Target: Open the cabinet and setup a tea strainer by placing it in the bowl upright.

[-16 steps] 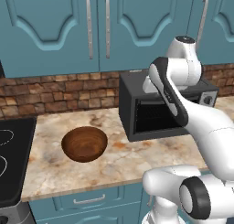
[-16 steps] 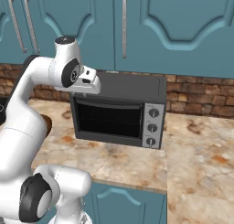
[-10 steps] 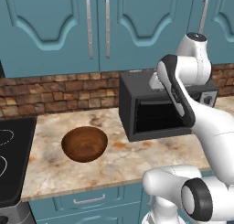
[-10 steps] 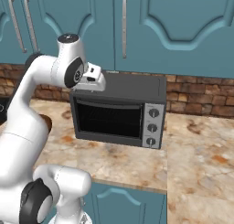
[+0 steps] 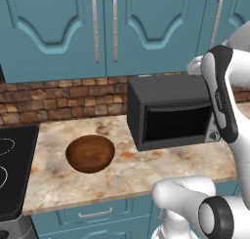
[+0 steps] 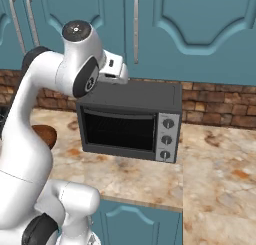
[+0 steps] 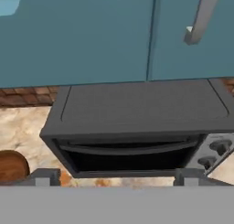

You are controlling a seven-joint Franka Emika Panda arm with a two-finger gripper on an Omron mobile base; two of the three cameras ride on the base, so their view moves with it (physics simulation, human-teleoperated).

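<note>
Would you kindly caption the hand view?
Open hand faces the toaster oven under the closed cabinet; bowl at left.

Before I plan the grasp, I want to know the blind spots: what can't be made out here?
- Tea strainer: presumably behind the closed cabinet door; inside hidden.
- Wooden bowl: mostly behind the arm in the right base view, cut by the edge in the hand view.
- Cabinet handle: top cut off in the hand view.
- Gripper: just the fingertips rise above the grey band.

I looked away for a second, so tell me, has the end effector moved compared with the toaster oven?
Yes. In the right base view the end effector has swung rightward over the toaster oven top, toward the cabinet handle.
</note>
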